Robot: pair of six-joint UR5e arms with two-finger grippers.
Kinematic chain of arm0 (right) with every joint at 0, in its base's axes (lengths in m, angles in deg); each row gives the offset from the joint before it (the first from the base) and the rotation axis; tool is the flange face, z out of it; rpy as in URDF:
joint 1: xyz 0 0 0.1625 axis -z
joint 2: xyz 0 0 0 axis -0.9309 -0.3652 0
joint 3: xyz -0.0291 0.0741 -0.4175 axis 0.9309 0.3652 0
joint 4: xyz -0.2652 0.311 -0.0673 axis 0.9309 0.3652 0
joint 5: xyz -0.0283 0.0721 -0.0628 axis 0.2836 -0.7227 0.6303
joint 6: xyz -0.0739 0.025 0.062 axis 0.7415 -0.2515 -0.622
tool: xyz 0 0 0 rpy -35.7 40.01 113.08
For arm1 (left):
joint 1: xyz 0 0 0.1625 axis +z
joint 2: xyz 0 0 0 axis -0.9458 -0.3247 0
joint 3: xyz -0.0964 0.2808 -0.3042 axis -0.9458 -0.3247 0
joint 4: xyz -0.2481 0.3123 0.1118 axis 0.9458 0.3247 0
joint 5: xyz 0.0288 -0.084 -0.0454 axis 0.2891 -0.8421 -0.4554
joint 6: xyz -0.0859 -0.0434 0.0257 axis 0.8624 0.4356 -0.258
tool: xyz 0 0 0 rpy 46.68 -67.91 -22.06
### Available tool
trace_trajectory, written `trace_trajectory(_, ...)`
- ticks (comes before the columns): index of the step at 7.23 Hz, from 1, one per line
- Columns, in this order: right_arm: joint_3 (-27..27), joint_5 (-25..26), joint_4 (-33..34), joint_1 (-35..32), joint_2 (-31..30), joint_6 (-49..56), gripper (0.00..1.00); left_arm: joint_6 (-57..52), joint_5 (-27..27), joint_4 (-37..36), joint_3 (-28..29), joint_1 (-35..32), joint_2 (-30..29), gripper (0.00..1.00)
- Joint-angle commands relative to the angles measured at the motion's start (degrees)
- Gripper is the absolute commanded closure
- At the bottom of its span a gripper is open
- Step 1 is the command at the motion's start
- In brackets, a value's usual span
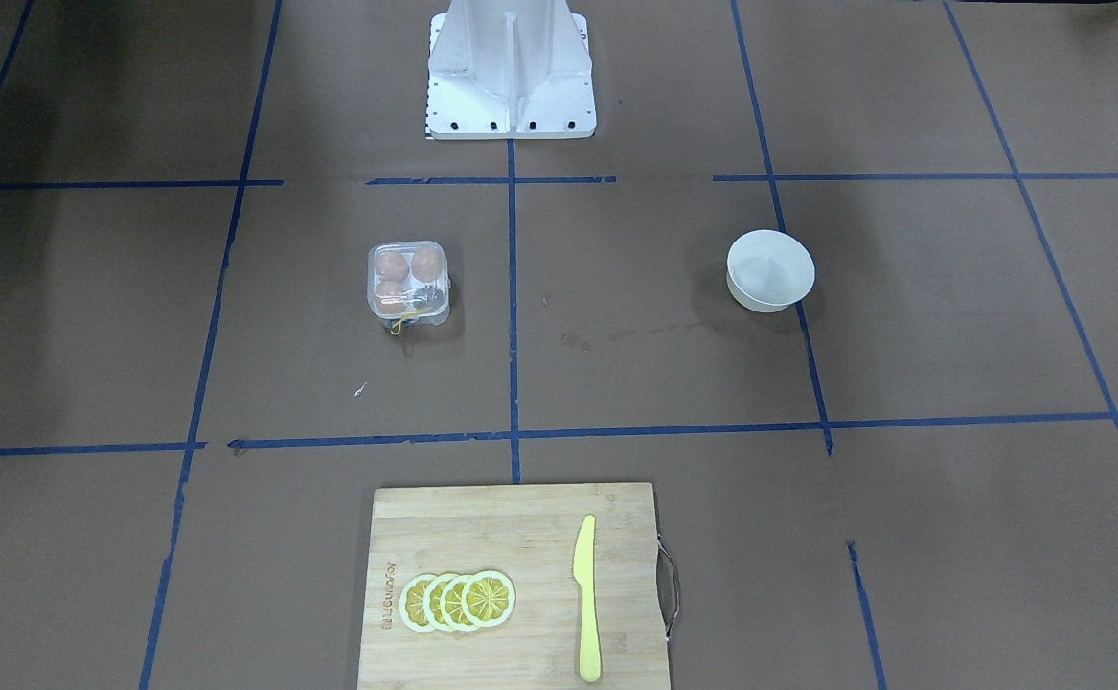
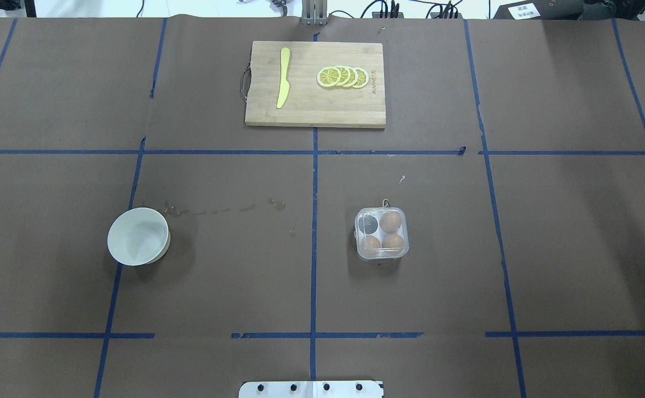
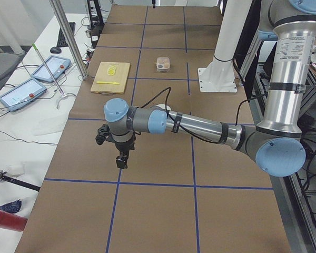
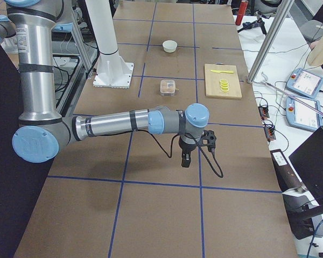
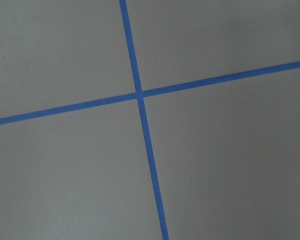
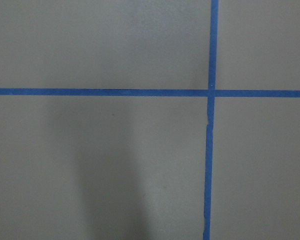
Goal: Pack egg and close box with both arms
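The clear box (image 2: 382, 234) stands right of the table's centre, a single square with its lid seemingly down. Three orange-brown eggs (image 2: 391, 221) fill three cells; the fourth cell (image 2: 366, 224) looks dark and empty. The box also shows in the front view (image 1: 408, 280). No arm appears in the overhead or front views. My left gripper (image 3: 121, 161) hangs over bare table at the far left end, seen only in the exterior left view. My right gripper (image 4: 185, 159) hangs over the far right end, seen only in the two exterior views. Both are open.
A white bowl (image 2: 138, 236) stands left of centre and looks empty. A wooden cutting board (image 2: 311, 105) at the far edge carries a yellow knife (image 2: 283, 77) and lemon slices (image 2: 343, 77). The white pedestal (image 1: 511, 72) stands at the robot's side. Both wrist views show only brown table and blue tape.
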Motion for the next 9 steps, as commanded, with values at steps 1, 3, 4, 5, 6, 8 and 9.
trace_trajectory(1, 2.6, -0.3, 0.0, -1.5, -0.1, 0.5, 0.0, 0.0, 0.0, 0.1, -0.1, -0.2, 0.3, 0.0)
trace_trajectory(3, 2.3, -0.4, 0.0, -2.7, -0.3, 0.4, 0.0, 0.0, -0.1, 0.7, 0.2, -0.2, 0.3, 0.0)
trace_trajectory(4, 2.3, -0.4, 0.0, -2.7, -0.4, 0.3, 0.0, 0.0, 0.3, 1.5, 0.0, -0.2, -0.3, 0.0)
trace_trajectory(5, 2.2, -0.3, 0.0, -2.7, -0.4, 0.2, 0.0, 0.0, 0.2, 1.6, 0.0, -0.2, -0.6, 0.0)
trace_trajectory(6, 2.4, -0.3, 0.0, -2.6, -0.5, 0.0, 0.0, -0.1, 0.1, 1.6, -0.2, -0.2, -0.7, 0.0)
trace_trajectory(8, 2.3, -0.4, 0.0, -2.6, -0.3, -0.1, 0.0, -0.6, 0.3, 1.8, -0.3, -0.4, -0.6, 0.0)
trace_trajectory(9, 1.8, -0.4, -0.1, -2.6, -0.1, -0.1, 0.0, -0.6, 0.3, 2.8, -0.4, -1.1, -0.6, 0.0)
